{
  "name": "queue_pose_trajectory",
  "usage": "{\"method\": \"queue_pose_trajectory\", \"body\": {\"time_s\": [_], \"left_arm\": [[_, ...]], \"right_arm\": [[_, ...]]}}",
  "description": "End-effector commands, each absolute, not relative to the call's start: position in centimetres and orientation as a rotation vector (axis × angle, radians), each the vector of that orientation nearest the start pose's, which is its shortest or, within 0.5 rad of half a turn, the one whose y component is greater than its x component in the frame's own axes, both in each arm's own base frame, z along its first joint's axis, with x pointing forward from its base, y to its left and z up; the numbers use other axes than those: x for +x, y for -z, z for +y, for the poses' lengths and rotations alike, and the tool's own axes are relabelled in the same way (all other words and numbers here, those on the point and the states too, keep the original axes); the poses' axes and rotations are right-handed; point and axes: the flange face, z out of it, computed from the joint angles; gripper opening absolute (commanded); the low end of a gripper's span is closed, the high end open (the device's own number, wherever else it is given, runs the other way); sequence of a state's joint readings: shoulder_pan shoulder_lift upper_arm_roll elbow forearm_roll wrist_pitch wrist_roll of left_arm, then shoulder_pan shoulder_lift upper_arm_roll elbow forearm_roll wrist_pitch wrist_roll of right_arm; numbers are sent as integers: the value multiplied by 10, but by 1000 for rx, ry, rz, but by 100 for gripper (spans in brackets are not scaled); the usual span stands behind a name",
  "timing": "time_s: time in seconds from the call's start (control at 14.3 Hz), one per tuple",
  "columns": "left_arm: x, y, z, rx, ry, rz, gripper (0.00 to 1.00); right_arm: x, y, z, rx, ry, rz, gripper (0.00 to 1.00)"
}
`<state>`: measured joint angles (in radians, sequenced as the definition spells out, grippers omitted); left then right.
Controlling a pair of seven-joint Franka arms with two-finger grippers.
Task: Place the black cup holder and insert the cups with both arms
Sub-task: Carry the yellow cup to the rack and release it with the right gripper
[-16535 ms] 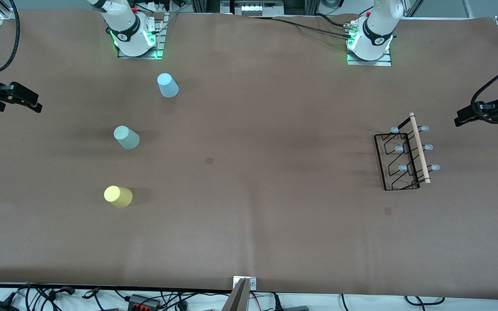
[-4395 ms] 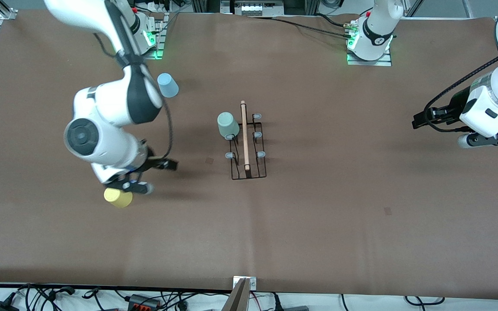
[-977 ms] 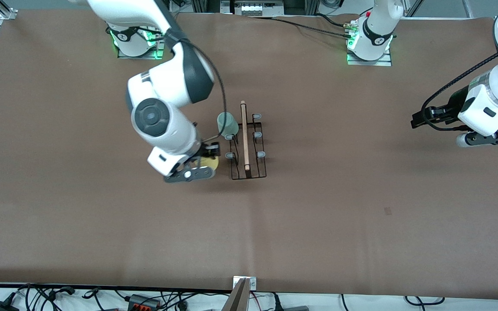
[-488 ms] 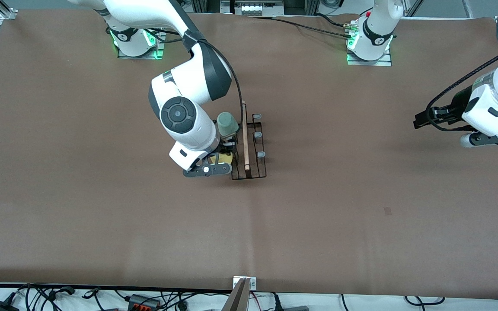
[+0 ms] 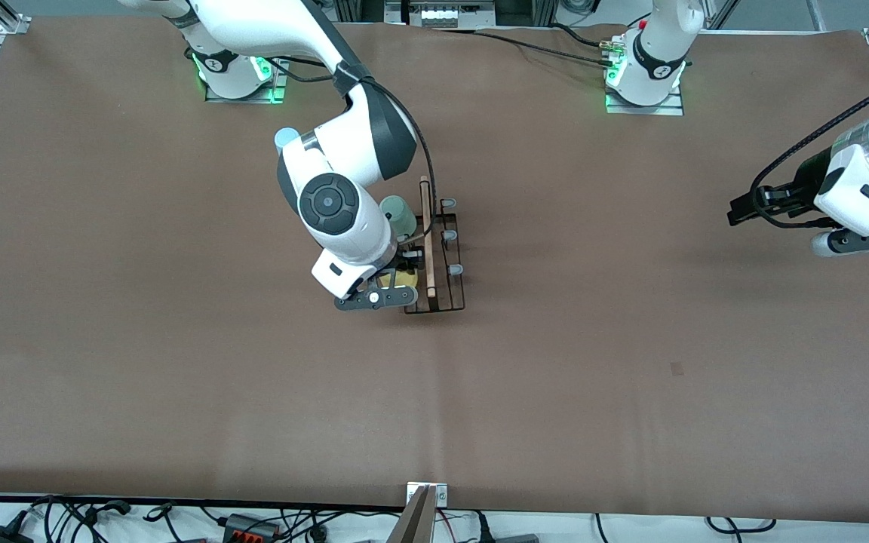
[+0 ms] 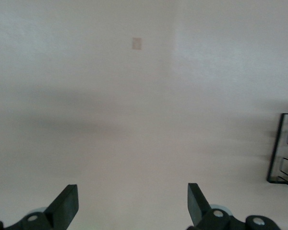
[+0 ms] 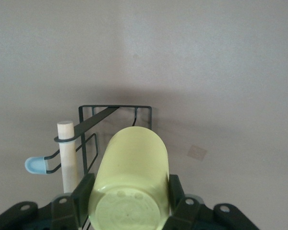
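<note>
The right claw [image 7: 129, 199], pinching the yellow cup [image 7: 129, 184], hovers over the black cup holder [image 5: 434, 260], seeking a free peg; the left claw [image 6: 129, 208] waits, spread.

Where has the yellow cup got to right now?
The yellow cup is clamped in the right gripper, over the black cup holder's end nearest the front camera, on the side where the sage green cup hangs.

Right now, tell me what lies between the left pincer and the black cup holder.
Only bare brown table: in the front view, nothing sits between the open left pincer and the black cup holder.
</note>
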<state>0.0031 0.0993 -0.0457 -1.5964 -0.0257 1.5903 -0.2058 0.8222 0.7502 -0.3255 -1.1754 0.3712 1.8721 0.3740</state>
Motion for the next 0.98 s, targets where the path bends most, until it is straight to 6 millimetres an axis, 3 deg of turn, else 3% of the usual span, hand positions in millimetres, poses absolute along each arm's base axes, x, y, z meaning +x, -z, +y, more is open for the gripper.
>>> {"method": "queue_pose_trajectory", "body": {"time_s": [0.0, 0.63, 0.7, 0.77, 0.84, 0.91], "left_arm": [[578, -564, -26, -3103, -146, -196, 100], [578, -564, -25, -3107, -149, -203, 100], [578, -564, -26, -3107, -149, -203, 100], [578, -564, -26, -3107, -149, -203, 100], [578, -564, -26, -3107, -149, -203, 100], [578, -564, -26, -3107, -149, -203, 100]], "right_arm": [[607, -351, 445, -3010, -115, -118, 26], [603, -314, 451, -3035, -159, -145, 27], [603, -308, 451, -3039, -170, -126, 40], [603, -308, 452, -3039, -168, -126, 67], [601, -309, 454, -3038, -169, -133, 100], [601, -313, 455, -3034, -165, -136, 100]]}}
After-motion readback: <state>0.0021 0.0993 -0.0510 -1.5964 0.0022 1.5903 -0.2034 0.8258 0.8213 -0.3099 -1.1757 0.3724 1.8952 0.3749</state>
